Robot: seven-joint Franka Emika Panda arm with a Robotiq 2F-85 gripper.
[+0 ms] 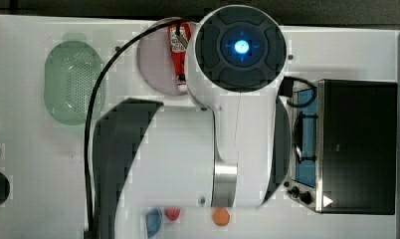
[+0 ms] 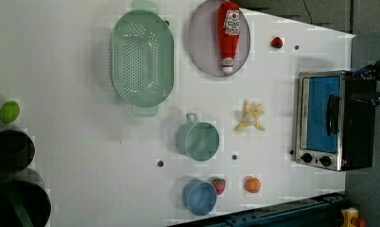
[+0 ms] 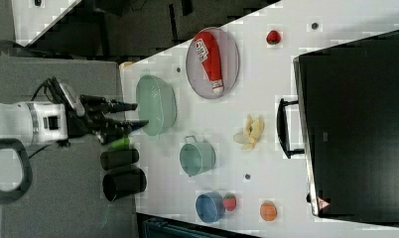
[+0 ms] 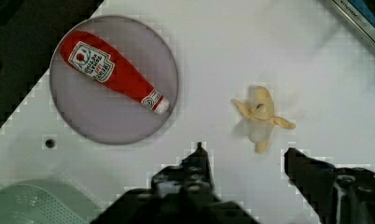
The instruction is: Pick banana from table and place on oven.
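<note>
Below the hand (image 4: 244,156), which hangs high with its fingers apart and nothing between them, the banana (image 4: 259,116) lies on the white tabletop (image 4: 316,84), peel flaps splayed, just ahead of the fingertips as the wrist view shows it. Nothing of the task looks done yet: the fruit is ungrasped and the oven (image 2: 337,120) top is bare. Descent, grip, lift and carry all remain. Bare tabletop rings the banana; the plate (image 4: 83,116) with the ketchup bottle (image 4: 113,70) sits well apart, the green cup (image 2: 200,140) near. The oven's front edge stands beyond the banana.
</note>
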